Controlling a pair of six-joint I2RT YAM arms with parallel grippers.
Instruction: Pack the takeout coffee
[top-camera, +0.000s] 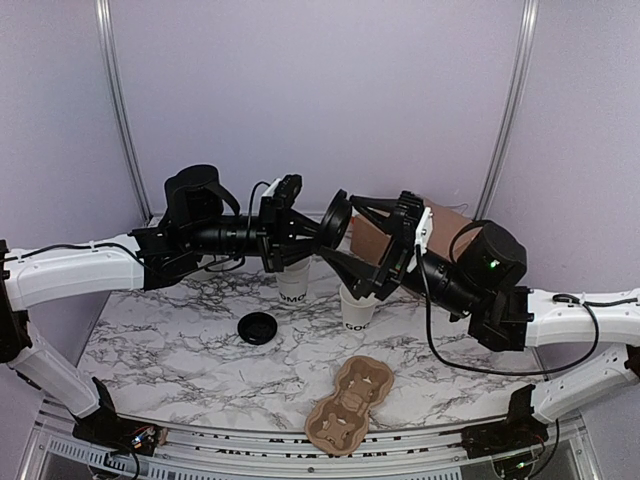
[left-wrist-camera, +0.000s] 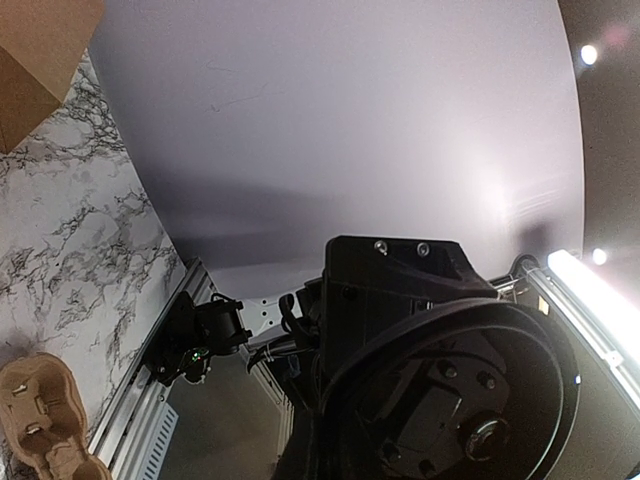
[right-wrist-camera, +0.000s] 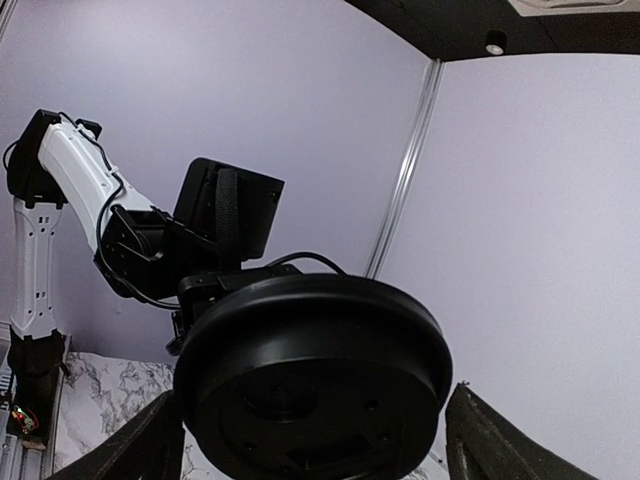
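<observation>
Left end effector (top-camera: 312, 226): clamped together on the edge of a round black plastic lid (top-camera: 336, 220), which is held on edge in the air.
Lid material: thin moulded plastic, matt, with a raised rim and a recessed centre; some flex is to be expected under a squeeze.
Right end effector (top-camera: 352, 240): its fingers (right-wrist-camera: 135, 450) are spread apart on either side of the lid; nothing is gripped.
Step in hand: a handover of the lid is judged likely. The right fingers are best closed gently across the full rim, and the left grip let go only once the rim is pinched.
Spare lid: a second flat black lid (top-camera: 258, 327) lies below the left end effector.
Takeout coffee: two small white paper cups with black lettering stand on the white marble-patterned desk (top-camera: 160, 340), one (top-camera: 294, 285) under the left end effector, one (top-camera: 357, 308) under the right end effector; their tops are partly hidden.
Carrier: a moulded brown pulp cup tray (top-camera: 350, 405), rough and fibrous, lies nearer the arm bases.
</observation>
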